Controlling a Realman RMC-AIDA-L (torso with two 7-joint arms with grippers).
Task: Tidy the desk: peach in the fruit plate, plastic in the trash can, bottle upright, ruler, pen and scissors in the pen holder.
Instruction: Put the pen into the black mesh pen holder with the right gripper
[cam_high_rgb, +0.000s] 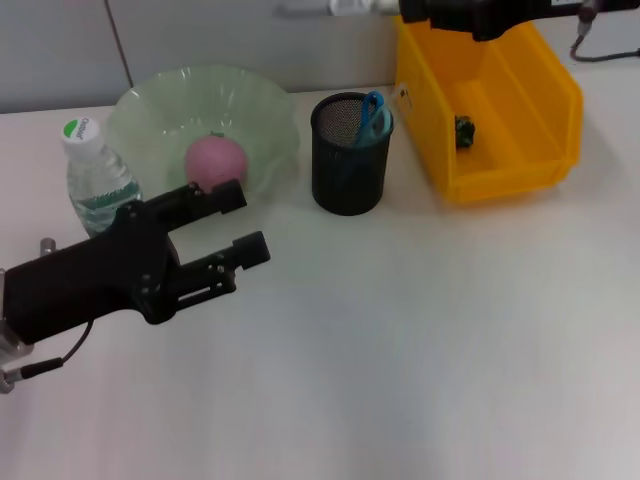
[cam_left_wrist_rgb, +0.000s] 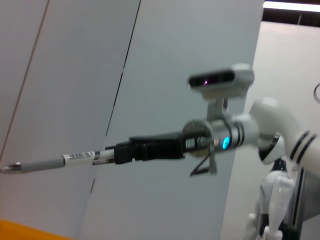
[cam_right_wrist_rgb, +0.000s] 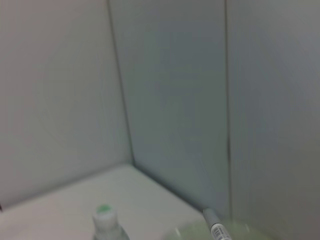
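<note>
I've got the right gripper (cam_left_wrist_rgb: 117, 152) clamped on the pen (cam_left_wrist_rgb: 50, 162), up at twelve o'clock above the yellow bin (cam_high_rgb: 500, 120); left gripper (cam_high_rgb: 235, 225) hangs apart, empty, at nine o'clock.

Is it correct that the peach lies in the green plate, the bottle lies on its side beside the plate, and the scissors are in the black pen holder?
Not quite. The head view shows the bottle standing upright beside the green plate, cap on top. The peach is in the plate and the scissors are in the black pen holder.
</note>
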